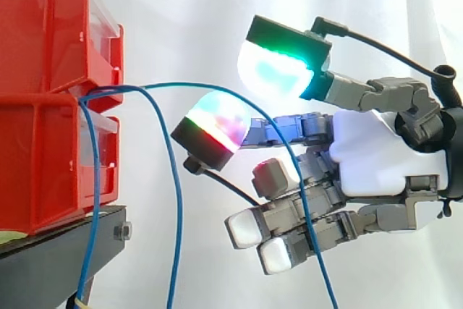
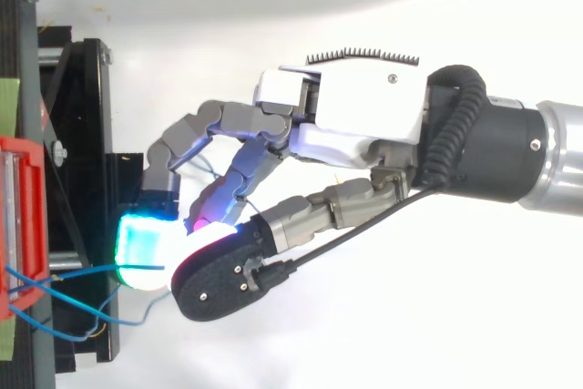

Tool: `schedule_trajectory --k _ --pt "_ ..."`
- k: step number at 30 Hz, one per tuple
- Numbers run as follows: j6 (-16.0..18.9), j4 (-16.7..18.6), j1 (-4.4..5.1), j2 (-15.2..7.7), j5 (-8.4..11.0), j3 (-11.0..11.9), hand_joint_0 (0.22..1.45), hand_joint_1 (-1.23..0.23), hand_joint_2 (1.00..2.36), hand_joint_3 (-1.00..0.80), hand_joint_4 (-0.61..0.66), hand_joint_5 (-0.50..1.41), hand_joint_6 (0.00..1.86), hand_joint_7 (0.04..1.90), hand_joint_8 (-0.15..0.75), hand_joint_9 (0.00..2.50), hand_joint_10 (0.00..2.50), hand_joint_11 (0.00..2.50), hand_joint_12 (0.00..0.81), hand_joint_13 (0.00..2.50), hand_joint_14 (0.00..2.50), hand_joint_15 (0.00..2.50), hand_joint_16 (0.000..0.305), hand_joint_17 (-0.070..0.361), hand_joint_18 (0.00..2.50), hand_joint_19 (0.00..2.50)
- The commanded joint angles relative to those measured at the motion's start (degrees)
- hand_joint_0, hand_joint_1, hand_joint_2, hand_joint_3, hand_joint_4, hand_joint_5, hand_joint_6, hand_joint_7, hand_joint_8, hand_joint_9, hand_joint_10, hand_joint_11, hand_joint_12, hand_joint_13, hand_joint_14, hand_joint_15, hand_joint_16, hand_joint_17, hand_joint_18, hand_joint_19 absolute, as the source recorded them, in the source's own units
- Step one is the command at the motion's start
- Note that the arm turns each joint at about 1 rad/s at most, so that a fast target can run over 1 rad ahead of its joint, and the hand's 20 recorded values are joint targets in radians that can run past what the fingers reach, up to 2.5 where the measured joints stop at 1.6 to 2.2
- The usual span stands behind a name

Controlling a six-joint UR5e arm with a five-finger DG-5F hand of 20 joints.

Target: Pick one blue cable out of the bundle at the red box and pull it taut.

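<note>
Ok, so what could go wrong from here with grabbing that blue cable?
The hand is open, and the arching blue cable drapes across its lower fingers, so it might snag there rather than sit between the pads. Other blue cables hang close by at the red bins, so closing could catch two.

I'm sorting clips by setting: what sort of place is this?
Probably a robot test bench in a lab: a white curtain as backdrop, stacked red bins on a black stand, and blue cables trailing from them near the robot's hand.
</note>
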Motion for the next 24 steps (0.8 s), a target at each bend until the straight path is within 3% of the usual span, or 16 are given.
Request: schedule_trajectory --k 1,17,24 --pt "0.0 0.0 0.0 0.0 0.02 0.0 0.48 -0.68 1.0 -0.44 0.02 -0.12 0.9 0.82 0.401 1.14 0.01 0.93 0.419 0.88 0.01 0.46 0.058 0.131 0.72 0.53" --pt "0.0 0.0 0.0 0.0 -0.07 0.0 0.5 -0.82 1.0 -0.5 0.02 -0.1 0.92 0.87 0.39 1.17 0.01 0.96 0.401 0.91 0.02 0.46 0.055 0.123 0.78 0.52" --pt "0.1 0.0 0.0 0.0 -0.07 0.0 0.5 -0.81 1.0 -0.5 0.02 -0.08 0.91 0.91 0.397 1.23 0.01 0.97 0.398 0.94 0.01 0.47 0.054 0.121 0.82 0.52"
